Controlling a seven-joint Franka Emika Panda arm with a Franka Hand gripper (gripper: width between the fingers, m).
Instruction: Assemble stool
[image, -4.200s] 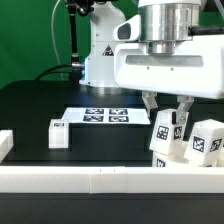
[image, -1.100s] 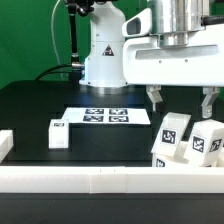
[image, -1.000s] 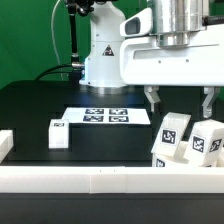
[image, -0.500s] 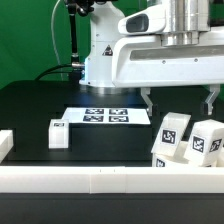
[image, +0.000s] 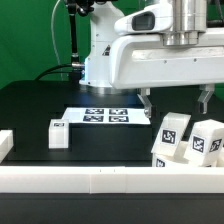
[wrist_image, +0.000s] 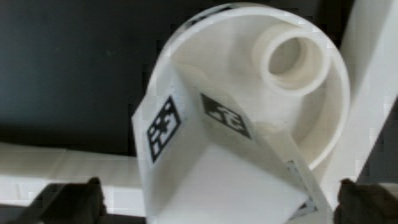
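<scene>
Two dark fingers (image: 146, 100) of the gripper (image: 175, 102) stand spread wide, nothing between them, above two white blocky plastic stool legs (image: 172, 138) with black-and-white square tags by the long white border rail (image: 100, 178) at the exterior view's right. The wrist view shows the white round disc seat (wrist_image: 267, 90) beside a tagged leg. A third leg (image: 58, 132) stands well apart, near the marker board (image: 105, 116).
</scene>
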